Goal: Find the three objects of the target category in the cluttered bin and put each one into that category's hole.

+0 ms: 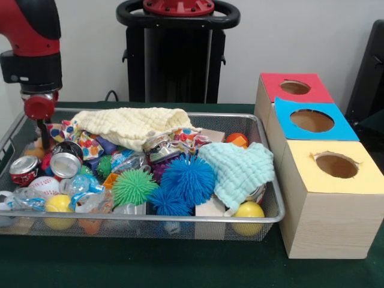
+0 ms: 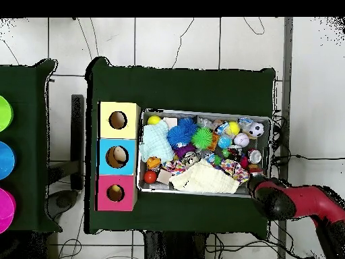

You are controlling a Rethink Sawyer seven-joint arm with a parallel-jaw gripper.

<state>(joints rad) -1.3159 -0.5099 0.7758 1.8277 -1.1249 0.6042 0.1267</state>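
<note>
The arm [image 1: 31,45] is hanging over one end of the bin [image 1: 271,214], and its gripper [image 1: 43,133] is dipping into the toys near the cans [image 1: 65,161]. I cannot tell if it is open. The three boxes [image 1: 327,204] are sitting by the bin's other end, holes facing up.

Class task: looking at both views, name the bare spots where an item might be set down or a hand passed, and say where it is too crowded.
Free: the green cloth in front of the mesh bin, and the strip between the bin and the three boxes. In the overhead view, cloth also lies bare beyond the bin's long side. Crowded: the bin itself, heaped to the rim, with the arm over one corner.
</note>
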